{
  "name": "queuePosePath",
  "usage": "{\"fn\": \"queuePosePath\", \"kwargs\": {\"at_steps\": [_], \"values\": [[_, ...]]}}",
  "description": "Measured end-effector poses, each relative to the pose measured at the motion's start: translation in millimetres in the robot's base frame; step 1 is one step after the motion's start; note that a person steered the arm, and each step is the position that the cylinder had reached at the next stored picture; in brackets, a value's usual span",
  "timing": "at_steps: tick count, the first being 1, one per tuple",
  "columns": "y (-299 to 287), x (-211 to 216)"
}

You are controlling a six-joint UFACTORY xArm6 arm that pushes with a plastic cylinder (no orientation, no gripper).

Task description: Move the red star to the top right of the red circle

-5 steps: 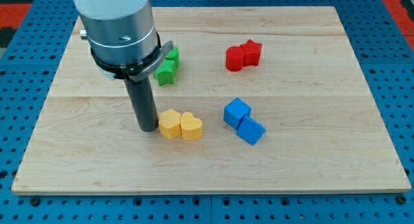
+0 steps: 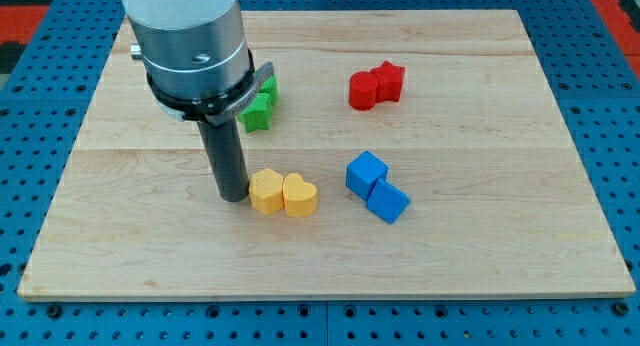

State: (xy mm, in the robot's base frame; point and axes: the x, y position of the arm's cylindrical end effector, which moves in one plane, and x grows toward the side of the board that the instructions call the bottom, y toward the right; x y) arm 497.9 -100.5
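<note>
Left of centre on the wooden board [image 2: 480, 256], my tip [image 2: 233, 197] touches the yellow hexagonal block [image 2: 265, 191]; the red star [image 2: 389, 80] abuts the red circle [image 2: 362, 90]; no claw fitted.

My tip [image 2: 234, 197] has shifted slightly toward the view's right, pressed against the left side of the yellow pair. The yellow hexagon block [image 2: 265, 191] and yellow heart block [image 2: 299, 196] moved right with it.

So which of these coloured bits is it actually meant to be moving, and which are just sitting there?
Part of the job:
- red star
- red circle, touching the star
- my tip, far off, beside the yellow blocks

Not part of the job:
- yellow blocks
- blue blocks
- green block
</note>
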Motion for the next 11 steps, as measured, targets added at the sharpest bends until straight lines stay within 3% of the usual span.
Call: {"fn": "queuePosePath", "kwargs": {"at_steps": [1, 6, 8, 10, 11], "values": [[7, -38], [180, -169], [209, -160], [283, -199], [293, -171]]}}
